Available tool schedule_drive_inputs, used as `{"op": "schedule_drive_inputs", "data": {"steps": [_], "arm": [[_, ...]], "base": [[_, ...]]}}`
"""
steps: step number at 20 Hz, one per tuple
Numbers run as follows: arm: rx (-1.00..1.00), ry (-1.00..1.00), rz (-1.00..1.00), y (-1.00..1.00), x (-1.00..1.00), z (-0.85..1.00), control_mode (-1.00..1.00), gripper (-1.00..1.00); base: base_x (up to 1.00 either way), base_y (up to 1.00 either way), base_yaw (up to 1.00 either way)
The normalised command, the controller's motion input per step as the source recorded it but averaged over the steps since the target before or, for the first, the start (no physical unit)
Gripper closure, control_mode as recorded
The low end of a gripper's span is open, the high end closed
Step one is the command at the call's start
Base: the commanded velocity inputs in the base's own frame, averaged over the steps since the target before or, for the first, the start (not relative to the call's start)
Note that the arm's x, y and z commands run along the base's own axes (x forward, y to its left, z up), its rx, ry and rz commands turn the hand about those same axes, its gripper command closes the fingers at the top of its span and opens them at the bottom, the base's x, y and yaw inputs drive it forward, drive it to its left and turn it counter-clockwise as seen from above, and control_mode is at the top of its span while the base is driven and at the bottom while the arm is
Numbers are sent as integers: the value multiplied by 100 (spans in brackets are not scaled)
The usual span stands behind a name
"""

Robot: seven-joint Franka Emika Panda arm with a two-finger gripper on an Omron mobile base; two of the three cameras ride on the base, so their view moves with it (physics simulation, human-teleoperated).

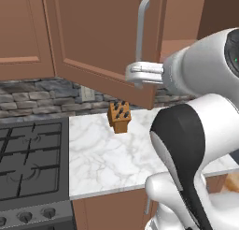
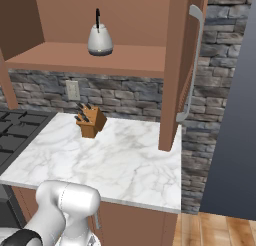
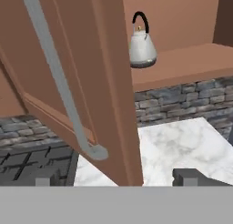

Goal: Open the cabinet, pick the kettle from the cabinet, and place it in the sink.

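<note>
Since the kettle (image 2: pixel 100 40) now stands in plain sight on the open shelf, at the upper left of the right base view and at the upper middle of the hand view, we judge the step in hand to be leaving the door and reaching in for it. It sits upright, its thin black handle arching over the top, with bare shelf on all sides.

The cabinet (image 1: pixel 100 37) door is swung out toward us; in the hand view its edge cuts down the middle of the frame, with the long bar handle (image 3: pixel 59 89) at the left. Our gripper (image 1: pixel 135 74), at the middle of the left base view, is spread wide in front of the door, short of that bar, and has hold of nothing.

To do this well we should back the fingers from the door first, then swing round the door's edge, not across it. We would come in level, above the shelf board, and close on the kettle's handle or body squarely so it does not tip.

Below, the knife block (image 2: pixel 91 122) on the counter (image 2: pixel 125 165) is well apart from our path.
</note>
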Motion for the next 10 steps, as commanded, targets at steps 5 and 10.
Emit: {"op": "schedule_drive_inputs", "data": {"steps": [5, 10], "arm": [[24, 2, 15, -35, -10, 7, -100, -100], [19, 1, 8, -28, 0, 1, -100, -100]], "base": [[0, 0, 0], [0, 0, 0]]}}
